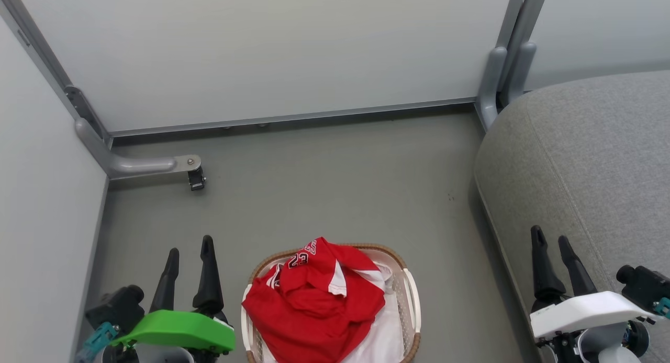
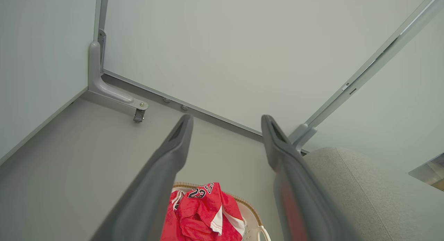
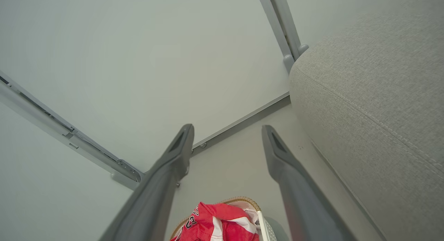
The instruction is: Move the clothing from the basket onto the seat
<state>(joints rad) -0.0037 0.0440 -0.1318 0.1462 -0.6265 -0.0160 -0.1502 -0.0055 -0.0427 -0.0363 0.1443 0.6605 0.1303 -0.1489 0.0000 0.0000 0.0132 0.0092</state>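
The clothing (image 1: 314, 300) lies heaped in the basket (image 1: 414, 295) on the floor (image 1: 324, 185), near and central. The left gripper (image 1: 190, 245), fingers parted and empty, stands just left of the basket (the nearer arm, I judge). The right gripper (image 1: 549, 235), likewise spread and empty, hangs well to the right, at the edge of the seat (image 1: 591, 159).

- Bare floor (image 1: 335, 185) lies open from the basket (image 1: 413, 295) toward 12 o'clock, up to the wall panel (image 1: 261, 54).
- At 3 o'clock there is a narrow floor strip, then the seat (image 1: 586, 169) rises as a barrier.
- At 10 o'clock a grey metal foot (image 1: 152, 165) juts from the corner.
- The clothing (image 1: 314, 305) heaps above the rim, its top exposed.
- The left tool (image 1: 190, 245), fingers spread, stands at 9 o'clock between the basket and the side panel (image 1: 42, 195).
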